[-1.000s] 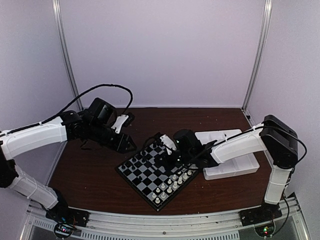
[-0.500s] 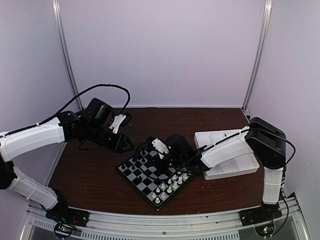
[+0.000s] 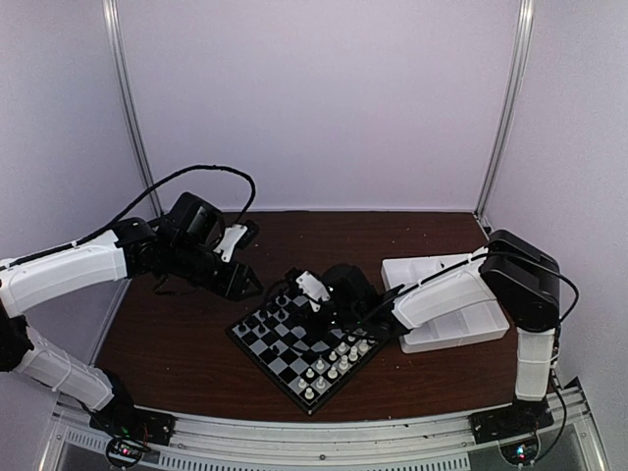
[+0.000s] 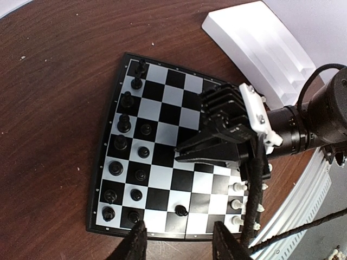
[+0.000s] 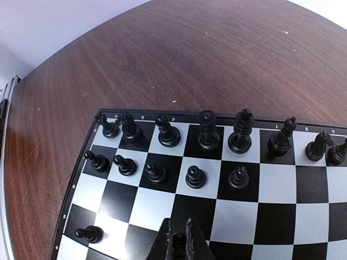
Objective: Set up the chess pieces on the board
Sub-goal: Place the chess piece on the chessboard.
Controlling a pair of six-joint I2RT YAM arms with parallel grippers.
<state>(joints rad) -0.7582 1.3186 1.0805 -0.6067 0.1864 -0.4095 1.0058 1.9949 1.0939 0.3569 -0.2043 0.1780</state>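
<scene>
The dark wood desk carries everything. Your right tool hangs over the board, pinched almost closed on what looks like a black pawn. Lower it carelessly and it may topple the chess pieces ranked along one board edge. Your left tool, half open and empty, hovers at the board's side, clear of the ranked pieces. A white tray lies beside the board.

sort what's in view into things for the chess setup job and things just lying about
For the job: black chess pieces; white chess pieces, already standing on the board; board; right end effector, shut on what looks like a black pawn.

Lying about: white tray; left end effector, open and empty.
</scene>
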